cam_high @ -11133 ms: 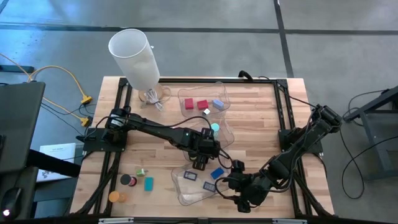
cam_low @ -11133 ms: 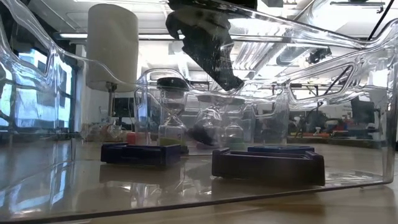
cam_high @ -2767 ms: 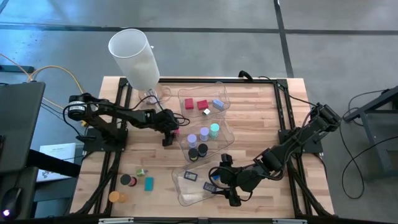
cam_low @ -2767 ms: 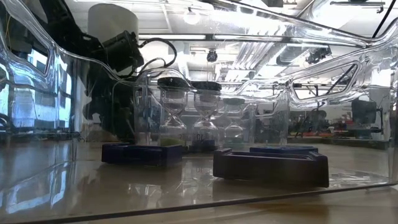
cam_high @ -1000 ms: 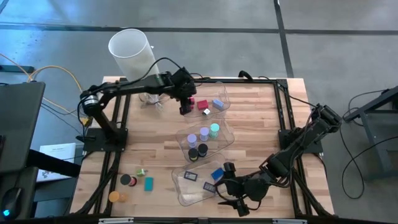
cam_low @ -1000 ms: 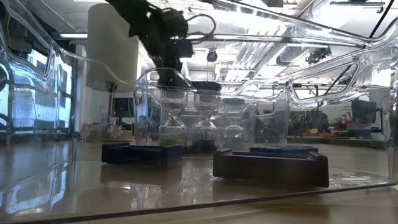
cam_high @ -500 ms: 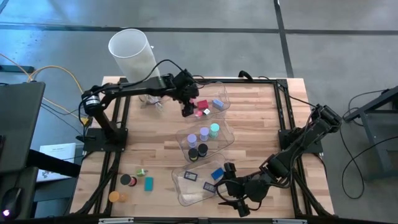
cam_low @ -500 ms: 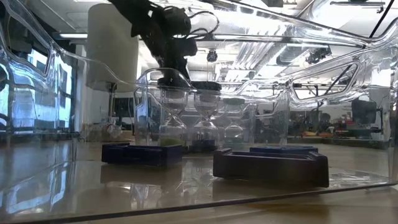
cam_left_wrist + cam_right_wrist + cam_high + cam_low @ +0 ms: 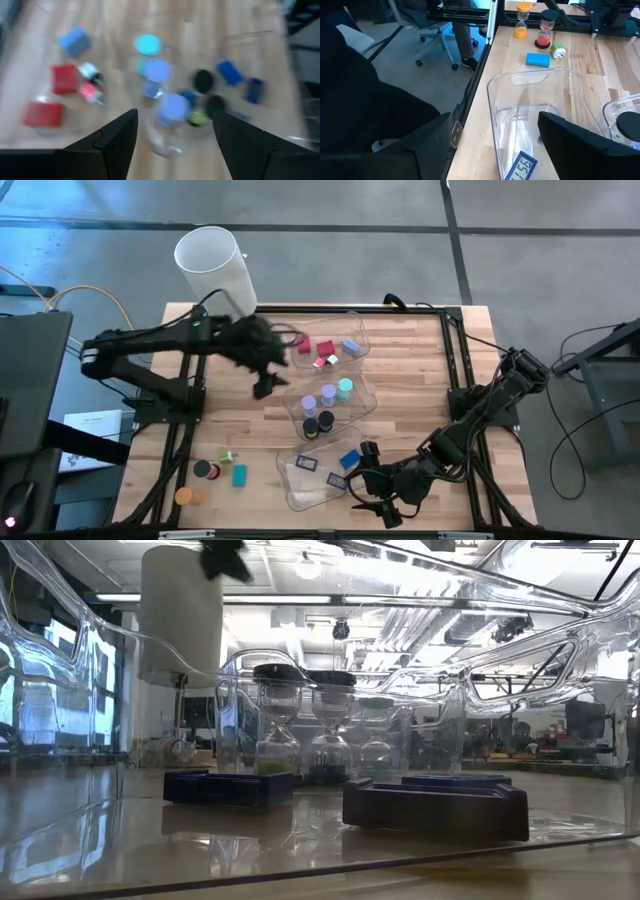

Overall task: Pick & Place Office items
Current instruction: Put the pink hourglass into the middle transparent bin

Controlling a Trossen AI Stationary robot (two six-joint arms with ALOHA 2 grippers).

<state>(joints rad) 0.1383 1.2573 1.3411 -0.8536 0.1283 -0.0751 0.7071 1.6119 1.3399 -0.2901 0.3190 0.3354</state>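
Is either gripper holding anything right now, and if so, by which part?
Nothing is held. The left gripper is open and empty; the right gripper waits open beside the near tray.

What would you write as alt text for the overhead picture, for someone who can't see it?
Seen from above, a wooden table holds three clear trays of small coloured office items. The left gripper hangs open beside the far tray; the right gripper rests open by the near tray. More pieces lie loose at the near left corner.
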